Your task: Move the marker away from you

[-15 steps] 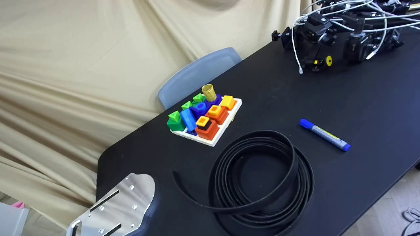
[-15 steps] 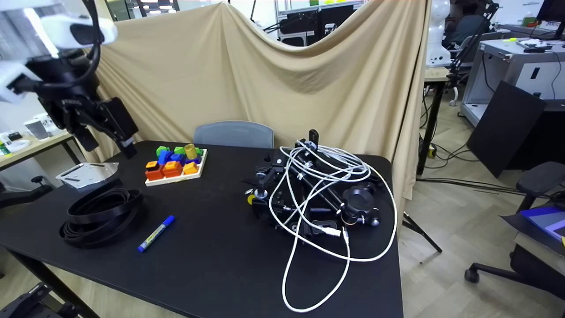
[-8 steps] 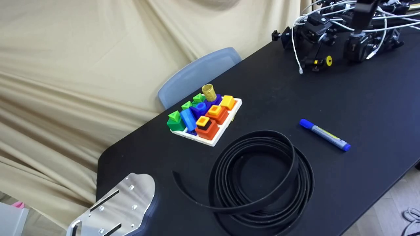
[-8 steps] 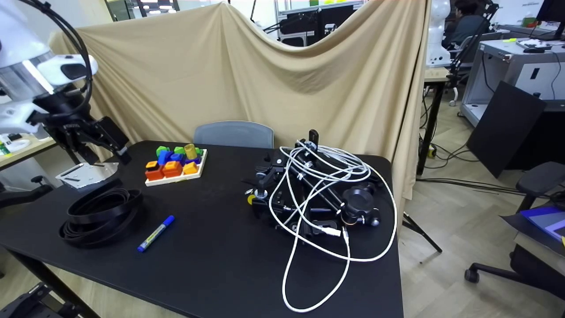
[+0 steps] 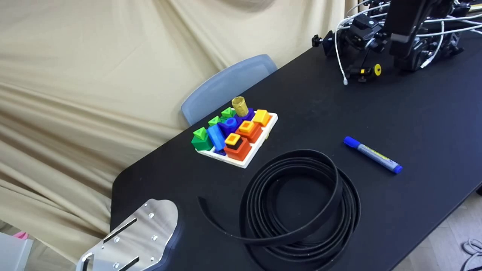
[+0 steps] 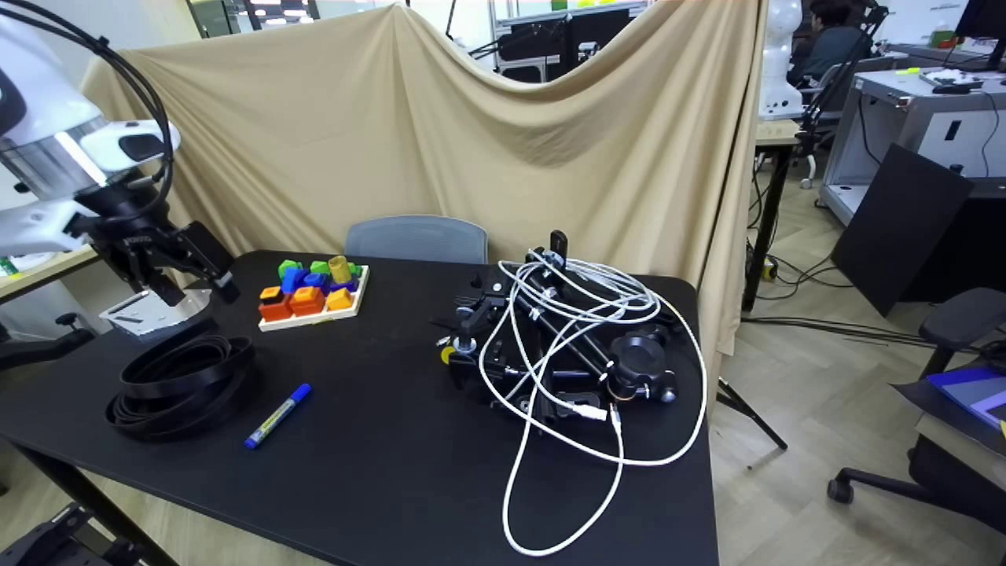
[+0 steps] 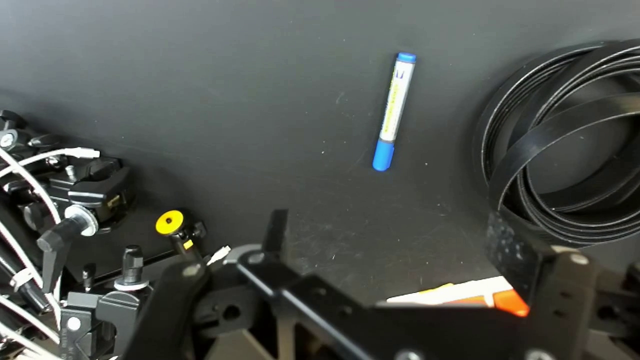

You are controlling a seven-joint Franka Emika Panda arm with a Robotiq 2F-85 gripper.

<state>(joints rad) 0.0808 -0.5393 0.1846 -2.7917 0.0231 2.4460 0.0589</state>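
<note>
Beyond the gripper (image 7: 387,234) – spread wide, nothing held – the marker (image 7: 393,111) could be sent rolling by an off-centre descent.

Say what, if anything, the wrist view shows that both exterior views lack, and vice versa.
Wrist view only: no extra object, just a look past the open black gripper.
Both exterior views only: tan cloth curtain, blue-grey chair back, silver metal plate.
All three, at least partly: blue-capped marker, coiled flat black strap, black clamp hardware, white tray of coloured blocks, the gripper.
</note>
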